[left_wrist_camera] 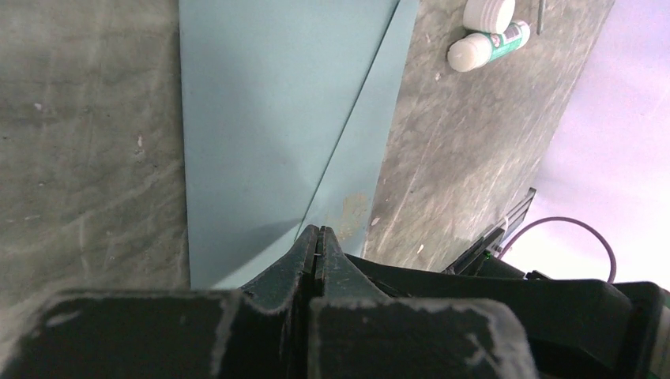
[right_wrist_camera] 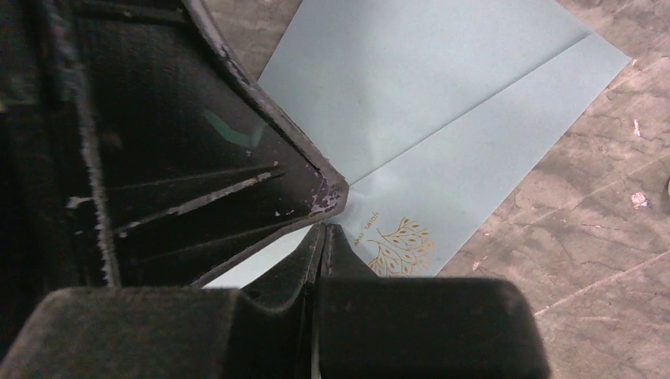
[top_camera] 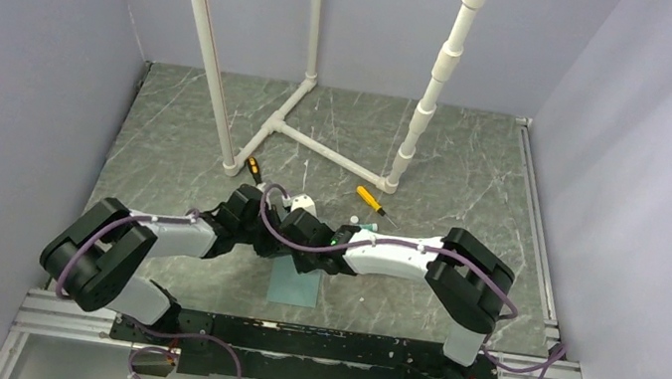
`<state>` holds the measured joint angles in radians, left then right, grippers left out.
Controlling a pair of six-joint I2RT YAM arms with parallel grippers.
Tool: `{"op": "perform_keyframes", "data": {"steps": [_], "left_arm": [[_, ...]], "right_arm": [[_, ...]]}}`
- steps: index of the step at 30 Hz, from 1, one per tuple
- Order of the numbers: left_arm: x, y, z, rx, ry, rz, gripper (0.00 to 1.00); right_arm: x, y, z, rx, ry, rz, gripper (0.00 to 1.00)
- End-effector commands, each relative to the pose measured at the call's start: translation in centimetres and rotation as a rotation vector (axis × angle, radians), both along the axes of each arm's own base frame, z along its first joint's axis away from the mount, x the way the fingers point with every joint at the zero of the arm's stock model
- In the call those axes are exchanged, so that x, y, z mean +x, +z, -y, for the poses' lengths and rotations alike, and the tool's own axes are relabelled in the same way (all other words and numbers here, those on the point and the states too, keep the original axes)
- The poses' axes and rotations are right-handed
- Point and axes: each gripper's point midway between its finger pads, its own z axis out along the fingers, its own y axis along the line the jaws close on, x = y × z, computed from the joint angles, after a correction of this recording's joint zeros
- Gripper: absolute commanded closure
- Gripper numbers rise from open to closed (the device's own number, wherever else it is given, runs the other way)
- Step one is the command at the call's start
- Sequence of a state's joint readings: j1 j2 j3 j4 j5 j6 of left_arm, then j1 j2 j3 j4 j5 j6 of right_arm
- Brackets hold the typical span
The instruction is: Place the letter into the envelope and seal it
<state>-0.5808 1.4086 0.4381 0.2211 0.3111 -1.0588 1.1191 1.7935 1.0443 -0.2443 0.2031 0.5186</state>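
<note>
The pale teal-blue envelope [top_camera: 295, 287] lies flat on the table with its triangular flap folded down over the body [left_wrist_camera: 261, 118]. A gold leaf print [right_wrist_camera: 401, 245] shows near one edge. My left gripper [left_wrist_camera: 318, 230] is shut, its tips down on the envelope beside the flap's edge. My right gripper [right_wrist_camera: 324, 229] is shut too, tips on the envelope right next to the left gripper's finger [right_wrist_camera: 237, 142]. In the top view both grippers [top_camera: 311, 249] meet over the envelope's far end. The tan letter is not in view.
A glue stick [left_wrist_camera: 490, 47] and its white cap [left_wrist_camera: 488, 14] lie just beyond the envelope. Two yellow-handled screwdrivers [top_camera: 255, 169] [top_camera: 371, 199] lie farther back. A white PVC pipe frame [top_camera: 319, 142] stands at the back. Walls enclose the table.
</note>
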Motion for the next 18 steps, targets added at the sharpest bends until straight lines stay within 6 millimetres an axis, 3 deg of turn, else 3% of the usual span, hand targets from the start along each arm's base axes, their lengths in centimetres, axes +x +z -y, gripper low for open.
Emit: {"op": "perform_keyframes", "data": {"steps": [1,18], "left_arm": [[0.7,1.1,1.3,-0.057,-0.058,0.047,0.98],[-2.3,-3.7,0.1,0.087,-0.107,-0.033,0.97]], "right_arm": [[-0.6,-1.8,0.8,-0.040,0.022,-0.013,1.00],[-2.9,-2.6,2.1,-0.068,0.093,-0.056,1.00]]}}
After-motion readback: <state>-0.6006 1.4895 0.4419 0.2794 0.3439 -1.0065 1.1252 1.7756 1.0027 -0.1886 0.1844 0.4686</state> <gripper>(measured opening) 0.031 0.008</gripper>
